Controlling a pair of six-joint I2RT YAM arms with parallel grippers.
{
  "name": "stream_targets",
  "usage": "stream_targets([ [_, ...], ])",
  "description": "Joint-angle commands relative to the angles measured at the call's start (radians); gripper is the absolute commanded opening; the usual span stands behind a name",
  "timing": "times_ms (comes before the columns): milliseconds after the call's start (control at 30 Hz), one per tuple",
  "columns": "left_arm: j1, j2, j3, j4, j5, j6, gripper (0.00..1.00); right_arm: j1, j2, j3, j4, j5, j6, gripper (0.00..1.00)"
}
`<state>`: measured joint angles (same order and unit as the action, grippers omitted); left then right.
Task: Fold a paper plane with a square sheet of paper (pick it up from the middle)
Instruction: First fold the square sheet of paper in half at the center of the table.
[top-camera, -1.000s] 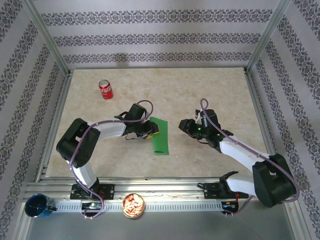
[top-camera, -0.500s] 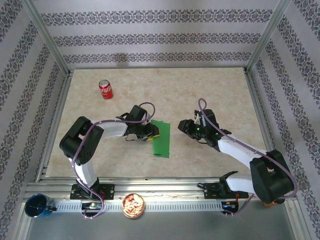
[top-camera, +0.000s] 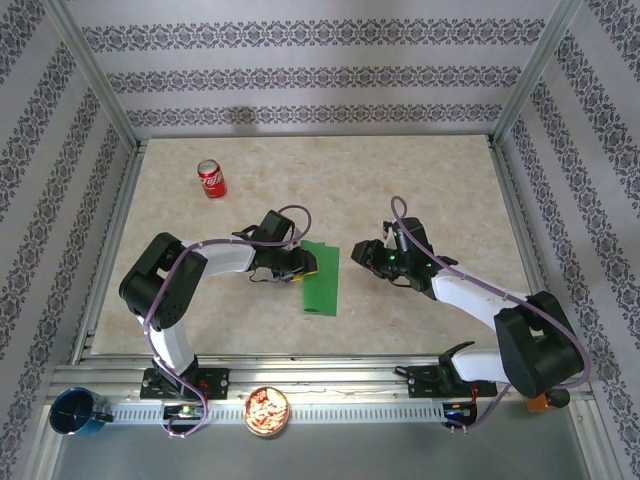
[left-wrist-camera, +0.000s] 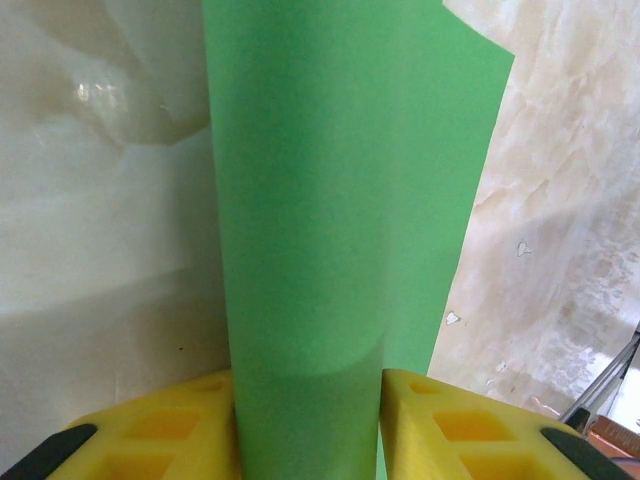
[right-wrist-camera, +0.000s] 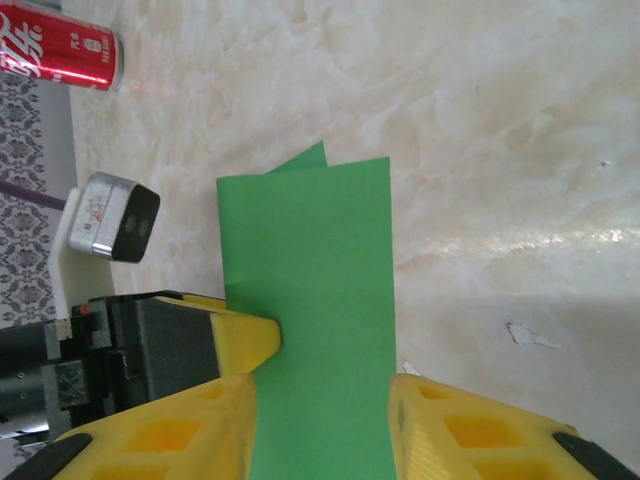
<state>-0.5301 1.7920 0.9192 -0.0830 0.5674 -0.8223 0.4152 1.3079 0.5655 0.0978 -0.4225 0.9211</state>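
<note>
The square sheet of paper is bright green and folded into a narrow rectangle in the middle of the table. My left gripper is at its left long edge. In the left wrist view the paper fills the gap of the left gripper between the yellow fingers, which are part open around it. My right gripper is just off the paper's right edge. In the right wrist view the paper runs between the parted fingers of the right gripper, and a left fingertip touches its edge.
A red soda can stands at the far left of the table and lies top left in the right wrist view. A blue cup and a bowl of snacks sit on the near rail. Metal frame posts border the table.
The right gripper has moved left, closer to the paper's right edge. The paper has turned slightly and shifted nearer with the left gripper.
</note>
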Motion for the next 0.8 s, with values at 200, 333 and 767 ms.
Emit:
stream_targets([
  [200,-0.001,0.001,0.006,-0.041,-0.041,0.024,0.39,0.005,0.024,0.071,-0.049,-0.028,-0.033,0.43],
  [333,-0.001,-0.006,0.016,-0.064,-0.06,0.034,0.39,0.005,0.043,0.074,-0.043,-0.033,-0.026,0.44],
  [767,-0.005,-0.038,0.054,-0.174,-0.142,0.069,0.47,0.005,0.077,0.093,-0.04,-0.078,-0.042,0.45],
])
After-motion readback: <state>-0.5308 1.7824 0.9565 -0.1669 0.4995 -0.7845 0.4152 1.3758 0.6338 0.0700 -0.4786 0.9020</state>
